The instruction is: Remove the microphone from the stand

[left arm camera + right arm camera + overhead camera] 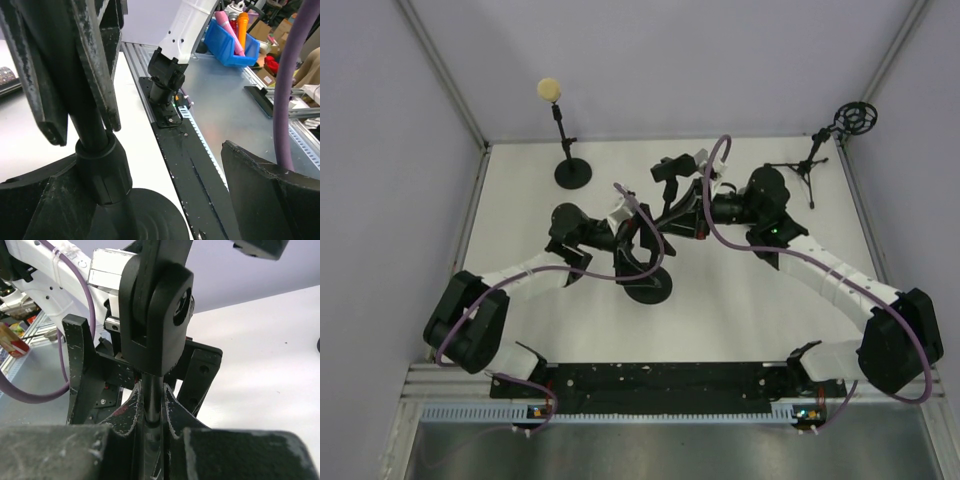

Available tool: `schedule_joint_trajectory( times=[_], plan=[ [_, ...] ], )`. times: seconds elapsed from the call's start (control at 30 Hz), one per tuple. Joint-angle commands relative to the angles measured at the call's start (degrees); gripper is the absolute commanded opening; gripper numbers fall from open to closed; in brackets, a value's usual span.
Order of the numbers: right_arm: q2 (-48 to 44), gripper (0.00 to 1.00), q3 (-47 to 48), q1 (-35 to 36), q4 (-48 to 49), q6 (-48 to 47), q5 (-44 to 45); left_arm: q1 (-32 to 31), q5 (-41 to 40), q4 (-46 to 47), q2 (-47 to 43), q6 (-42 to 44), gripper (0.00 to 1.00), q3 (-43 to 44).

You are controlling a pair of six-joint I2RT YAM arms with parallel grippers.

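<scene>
Right gripper (pixel 151 420) is pinching the black round-based microphone stand (pixel 648 285) below its black plastic clip (pixel 157 315); left gripper (pixel 150 145) is straddling it wide. Microphone out of sight, removal seemingly pending.

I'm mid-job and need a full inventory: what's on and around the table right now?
Centre stand: 1, black, round base, mid-table, between both pincers.
Clip: 1, black, atop centre stand.
Left stand: 1, black, round base, back left.
Foam mic: 1, yellowish, atop left stand.
Tripod stand: 1, black, back right, ring mount on top.
Bin: 1, blue, off the table.
Pink mic: 1, in bin.
Orange mic: 1, in bin.
Table: 1, white.
Left pincer: 1, black, open, straddling centre stand's pole just below the right pincer.
Right pincer: 1, black, shut on the pole below the clip.
</scene>
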Motion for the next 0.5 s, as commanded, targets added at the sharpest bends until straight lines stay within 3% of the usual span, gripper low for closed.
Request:
schedule_joint_trajectory(
  times=[0.0, 0.47],
  plan=[
    [-0.12, 0.00, 0.17, 0.07, 0.23, -5.56, 2.88, -0.28, 0.41, 18.11, -0.78, -10.06, 0.98, -0.95],
    [0.05, 0.00, 0.61, -8.28, -11.99, -19.11, 11.93, 4.29, -0.39, 23.65, -7.46, -16.03, 0.98, -2.53]
  ],
)
